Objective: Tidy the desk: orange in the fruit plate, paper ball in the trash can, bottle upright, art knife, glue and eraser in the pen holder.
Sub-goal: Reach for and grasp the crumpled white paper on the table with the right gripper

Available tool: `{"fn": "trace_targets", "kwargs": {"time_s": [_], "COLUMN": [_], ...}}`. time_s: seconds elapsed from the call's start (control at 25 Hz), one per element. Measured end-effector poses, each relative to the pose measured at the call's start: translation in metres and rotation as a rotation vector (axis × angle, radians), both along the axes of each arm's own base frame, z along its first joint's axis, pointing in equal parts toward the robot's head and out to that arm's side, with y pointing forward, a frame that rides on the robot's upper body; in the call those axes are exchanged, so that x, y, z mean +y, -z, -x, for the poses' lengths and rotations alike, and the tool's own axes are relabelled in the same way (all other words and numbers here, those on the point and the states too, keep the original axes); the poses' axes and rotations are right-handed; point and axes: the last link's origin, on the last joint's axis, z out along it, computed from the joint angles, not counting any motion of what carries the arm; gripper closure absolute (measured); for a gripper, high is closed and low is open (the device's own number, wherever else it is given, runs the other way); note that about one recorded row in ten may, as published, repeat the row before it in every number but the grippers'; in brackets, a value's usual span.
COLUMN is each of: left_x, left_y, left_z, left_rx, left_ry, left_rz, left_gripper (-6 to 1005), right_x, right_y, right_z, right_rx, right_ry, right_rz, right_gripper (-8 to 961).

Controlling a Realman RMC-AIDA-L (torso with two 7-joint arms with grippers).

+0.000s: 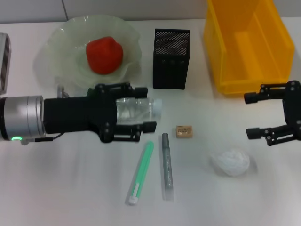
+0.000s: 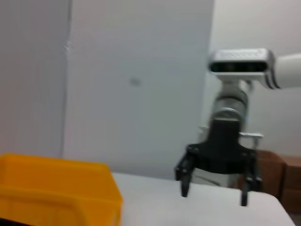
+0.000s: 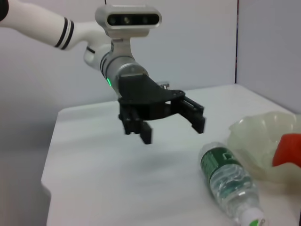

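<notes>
Two black grippers hang over the white counter [image 1: 70,188]. The left gripper [image 1: 141,110] hovers with fingers spread above the clear plastic water bottle [image 1: 136,109], which lies on its side, white cap toward three o'clock, not gripped. At its twelve o'clock, the red-orange fruit [image 1: 104,55] sits in the pale-green ruffled glass bowl [image 1: 66,42]. The right gripper [image 1: 249,115], fingers spread, holds nothing; the white crumpled paper wad [image 1: 231,162] lies at its seven o'clock.

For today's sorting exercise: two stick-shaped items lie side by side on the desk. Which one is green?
The green stick, the one nearer the robot's left. Its neighbour, the grey stick, lies beside it nearer the eraser.
</notes>
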Motion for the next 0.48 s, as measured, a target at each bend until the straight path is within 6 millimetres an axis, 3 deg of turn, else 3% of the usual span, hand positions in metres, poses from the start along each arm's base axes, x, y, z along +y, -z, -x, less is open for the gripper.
{"fn": "trace_targets", "kwargs": {"time_s": [0.48], "left_x": [-0.014], "left_y": [0.008], "left_z": [0.004], "left_rx": [0.108], "left_ry": [0.098], "left_rz": [0.104], "left_gripper": [185], "right_x": [0.015], "right_y": [0.021], "right_z": [0.007], "right_rx": [-0.260], "right_ry": [0.018], "right_rz": [0.171], "right_gripper": [187]}}
